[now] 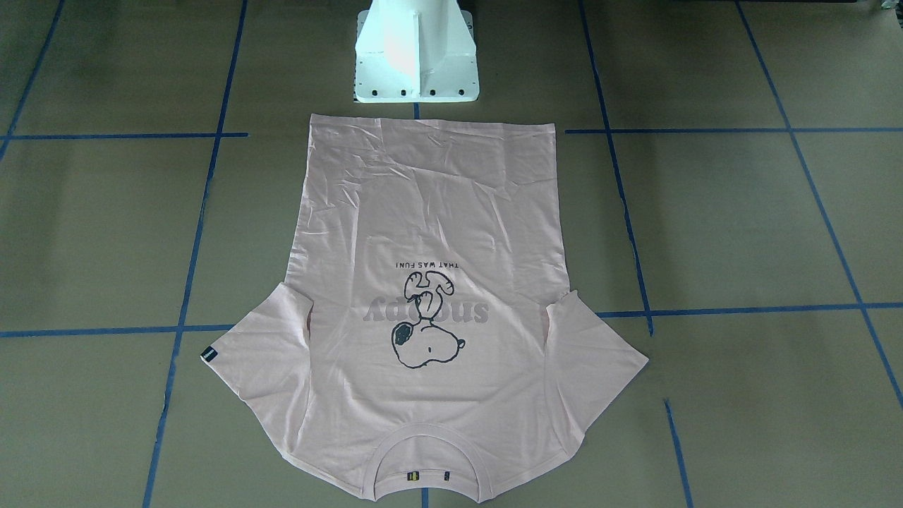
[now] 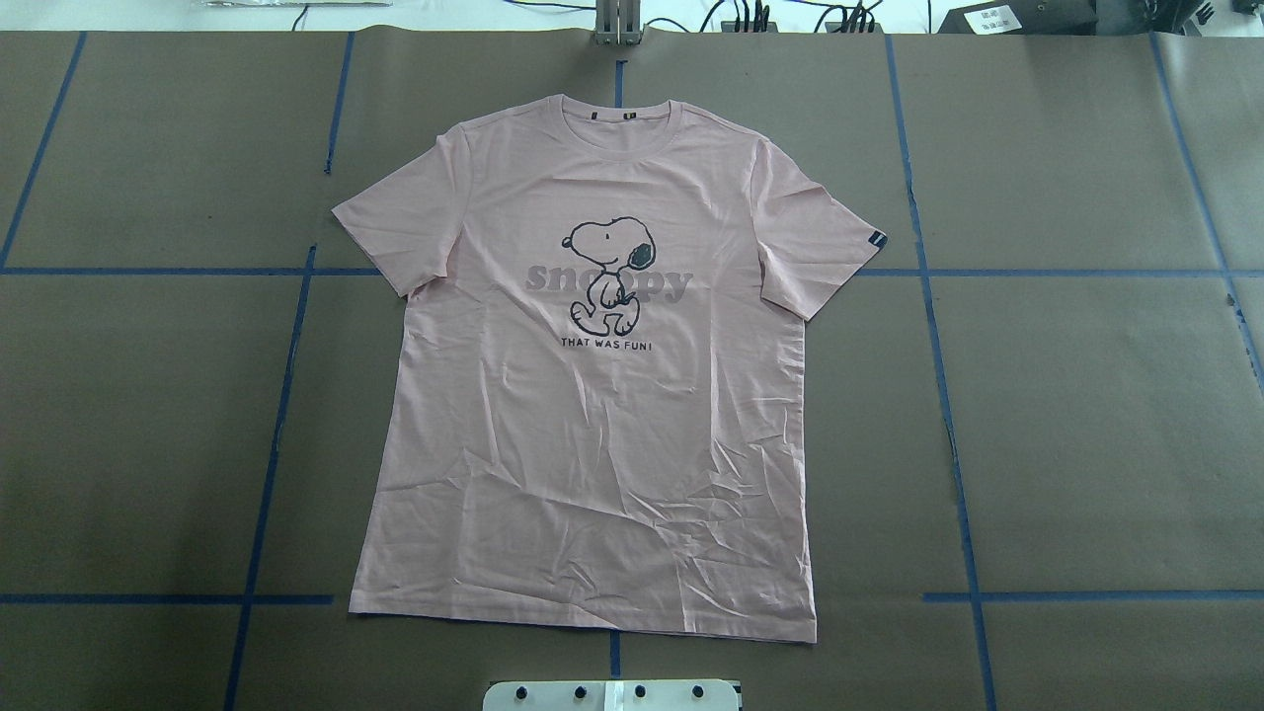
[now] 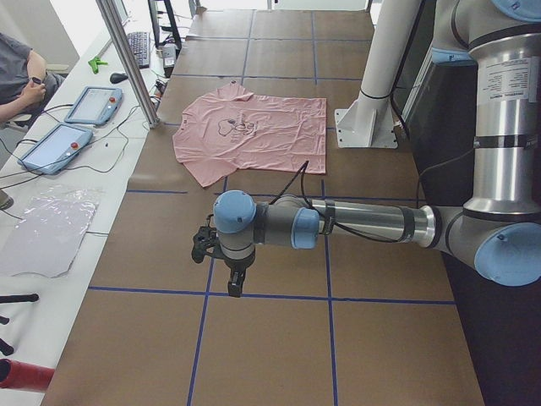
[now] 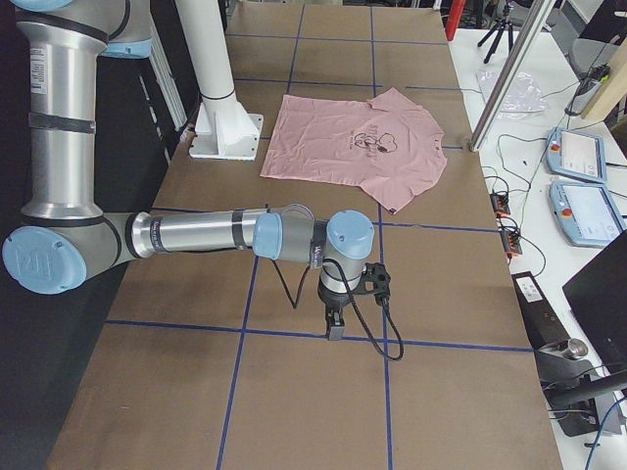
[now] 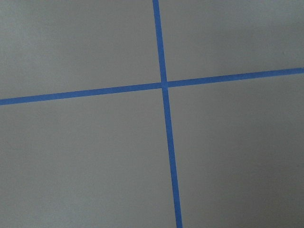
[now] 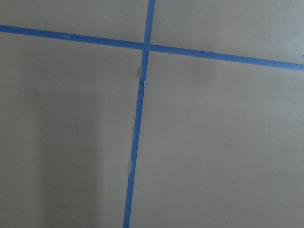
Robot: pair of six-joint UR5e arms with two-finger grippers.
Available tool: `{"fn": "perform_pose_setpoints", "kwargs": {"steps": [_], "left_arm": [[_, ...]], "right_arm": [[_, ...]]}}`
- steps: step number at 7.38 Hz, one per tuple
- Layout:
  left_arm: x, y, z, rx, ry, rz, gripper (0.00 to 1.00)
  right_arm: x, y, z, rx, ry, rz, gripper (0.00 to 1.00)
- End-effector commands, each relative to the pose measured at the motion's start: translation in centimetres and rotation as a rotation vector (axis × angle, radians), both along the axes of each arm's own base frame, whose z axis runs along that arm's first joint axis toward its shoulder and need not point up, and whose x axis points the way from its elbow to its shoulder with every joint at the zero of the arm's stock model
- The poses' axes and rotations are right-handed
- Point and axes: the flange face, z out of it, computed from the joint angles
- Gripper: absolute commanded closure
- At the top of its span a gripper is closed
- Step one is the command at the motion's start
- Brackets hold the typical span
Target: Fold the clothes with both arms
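1. left gripper (image 3: 234,283), right gripper (image 4: 335,325): each hangs over the table (image 3: 279,338), well apart from the t-shirt (image 2: 592,444); spread or pressed together, cannot tell.
2. t-shirt: flat, print up, mid-table; overhead view, collar (image 2: 620,117) at 12 o'clock, hem (image 2: 583,620) at 6.
3. handling, judged: light, limp, creases easily; pinch hem corners at 5 and 7 o'clock.

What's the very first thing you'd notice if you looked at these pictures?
The big pale pink T-shirt lies flat, face up, in the middle of the brown table. On its chest a black-outline Snoopy walks across grey letters. Off to each side, clear of the shirt, the silver left arm and right arm stretch out low over the table.
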Motion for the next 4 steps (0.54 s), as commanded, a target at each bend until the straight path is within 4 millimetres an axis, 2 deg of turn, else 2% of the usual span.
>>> {"fn": "perform_pose_setpoints", "kwargs": {"steps": [1, 4], "left_arm": [[0.0, -0.1, -0.3, 0.009, 0.000, 0.001, 0.00], [0.0, -0.3, -1.2, 0.062, 0.001, 0.005, 0.00]], "right_arm": [[0.0, -0.2, -0.2, 0.004, 0.001, 0.000, 0.00], [-0.1, -1.1, -2.5, 0.068, -0.003, 0.005, 0.00]]}}
